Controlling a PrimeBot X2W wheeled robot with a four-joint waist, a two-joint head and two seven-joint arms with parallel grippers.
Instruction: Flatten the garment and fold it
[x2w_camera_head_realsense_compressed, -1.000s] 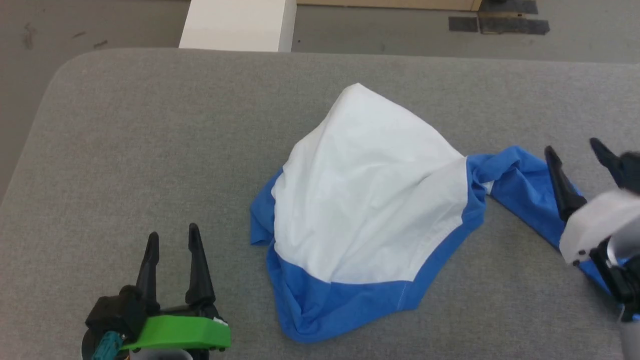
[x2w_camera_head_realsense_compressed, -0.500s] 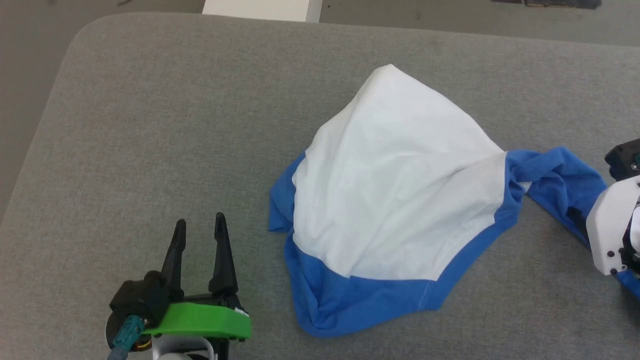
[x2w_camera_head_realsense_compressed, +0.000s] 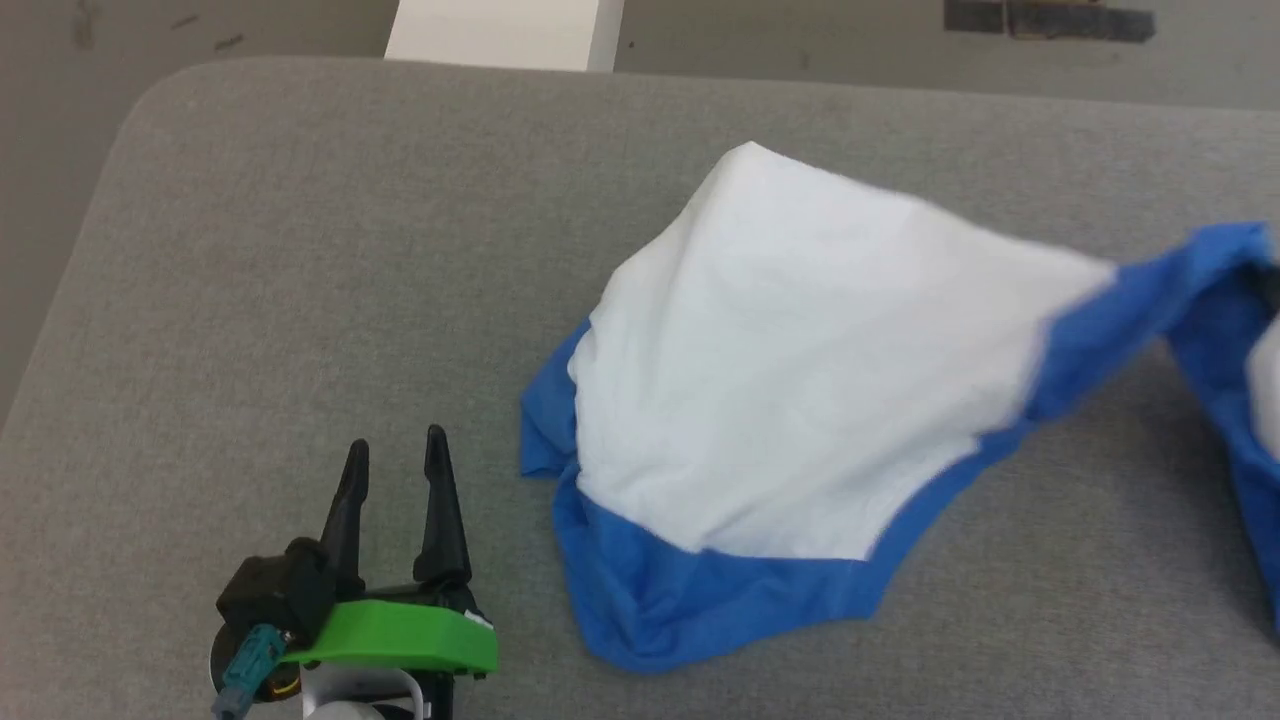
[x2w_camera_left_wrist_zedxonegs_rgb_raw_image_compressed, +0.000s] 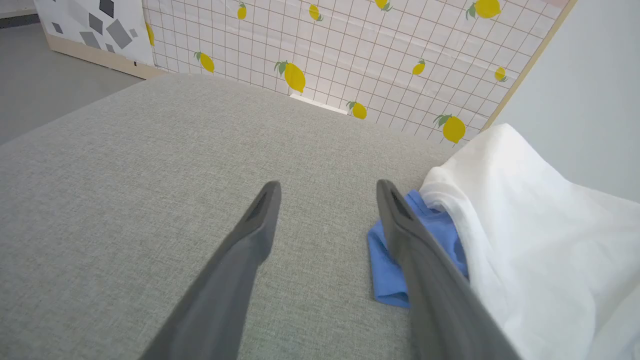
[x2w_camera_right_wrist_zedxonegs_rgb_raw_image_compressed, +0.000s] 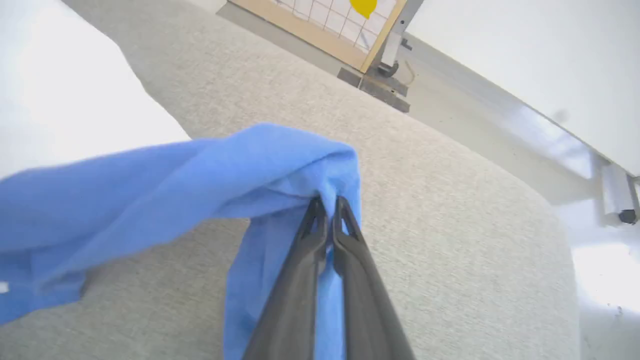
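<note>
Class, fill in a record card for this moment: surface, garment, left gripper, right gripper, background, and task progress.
surface: grey fabric-covered table
garment: white body with blue edges, bunched up, neither flat nor folded
left gripper: open, fingers apart, holding nothing, beside the garment's blue edge
right gripper: fingers shut on the blue sleeve, which is raised off the table
background: white box beyond the table's far edge
progress: flattening not yet done, folding not begun

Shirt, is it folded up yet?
Not yet. Nothing looks done: the shirt lies bunched on the table. In hand: the right end effector is shut on a blue sleeve, held up. Still to do: the open left end effector grabs nothing; flattening and folding remain.
</note>
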